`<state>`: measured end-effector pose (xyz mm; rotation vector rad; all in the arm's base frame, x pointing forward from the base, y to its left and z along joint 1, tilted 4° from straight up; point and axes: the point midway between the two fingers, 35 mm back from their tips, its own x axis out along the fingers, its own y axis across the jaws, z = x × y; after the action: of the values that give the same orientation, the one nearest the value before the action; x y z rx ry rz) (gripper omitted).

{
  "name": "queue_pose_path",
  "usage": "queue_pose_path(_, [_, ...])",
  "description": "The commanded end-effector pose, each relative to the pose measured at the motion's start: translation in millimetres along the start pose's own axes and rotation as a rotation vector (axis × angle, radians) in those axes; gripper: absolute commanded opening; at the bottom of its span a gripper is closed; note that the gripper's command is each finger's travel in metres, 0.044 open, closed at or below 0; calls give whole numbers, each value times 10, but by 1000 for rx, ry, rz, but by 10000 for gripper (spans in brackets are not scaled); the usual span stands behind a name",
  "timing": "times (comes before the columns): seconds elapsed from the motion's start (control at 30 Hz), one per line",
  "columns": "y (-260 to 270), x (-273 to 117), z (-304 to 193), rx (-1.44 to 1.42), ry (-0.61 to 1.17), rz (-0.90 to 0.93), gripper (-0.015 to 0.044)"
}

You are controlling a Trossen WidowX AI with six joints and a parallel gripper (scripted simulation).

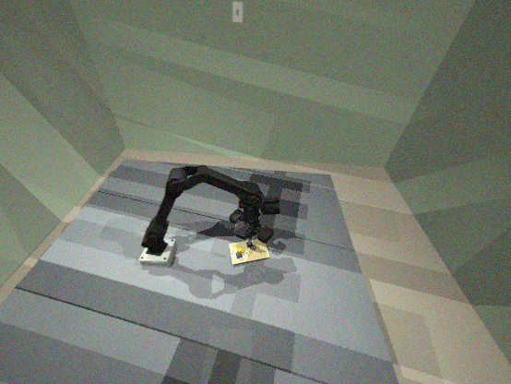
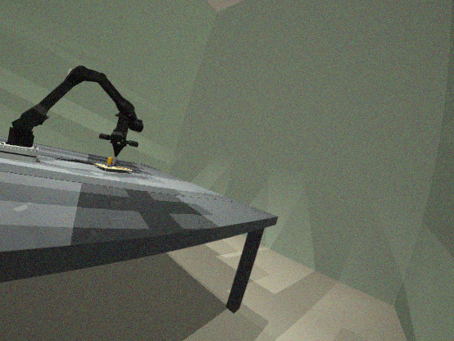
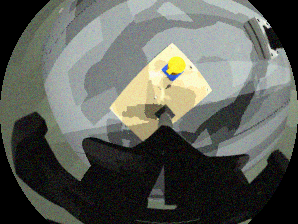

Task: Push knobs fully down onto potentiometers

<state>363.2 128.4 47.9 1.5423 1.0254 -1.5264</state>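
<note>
The circuit board (image 1: pixel 259 254) (image 2: pixel 124 169) (image 3: pixel 136 96) is pale yellow and sits low on the table. A yellow knob (image 1: pixel 239 250) (image 2: pixel 110 161) (image 3: pixel 176 65) stands upright on a blue potentiometer (image 1: pixel 239 256) (image 3: pixel 171 75); a gap under it cannot be made out. A dark potentiometer (image 1: pixel 250 245) (image 3: pixel 161 111) carries a grey knob (image 3: pixel 165 120), mostly hidden by the fingers. My gripper (image 1: pixel 250 238) (image 2: pixel 116 155) (image 3: pixel 164 129) is shut and empty, pointing down directly over the grey knob, its tips at or very near the knob's top. Contact cannot be told for sure.
The arm's white base plate (image 1: pixel 157 261) (image 3: pixel 260 37) is on the table beyond the board's yellow-knob side. Small parts (image 3: pixel 156 96) stand on the board between the two potentiometers. The table's edge and corner (image 2: pixel 275 220) show in the exterior view.
</note>
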Motion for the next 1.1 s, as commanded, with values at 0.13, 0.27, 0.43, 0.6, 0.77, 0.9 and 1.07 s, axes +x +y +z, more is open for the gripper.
queue_pose_path(0.13, [-1,126,-10,3,-3,-8,0])
queue_pose_path(0.27, [-1,126,-10,3,-3,-8,0])
queue_pose_path(0.43, [-1,126,-10,3,-3,-8,0])
queue_pose_path(0.6, [-2,146,-10,3,-3,-8,0])
queue_pose_path(0.77, [-2,146,-10,3,-3,-8,0])
queue_pose_path(0.9, [-2,146,-10,3,-3,-8,0])
queue_pose_path(1.07, [-2,164,-10,3,-3,-8,0])
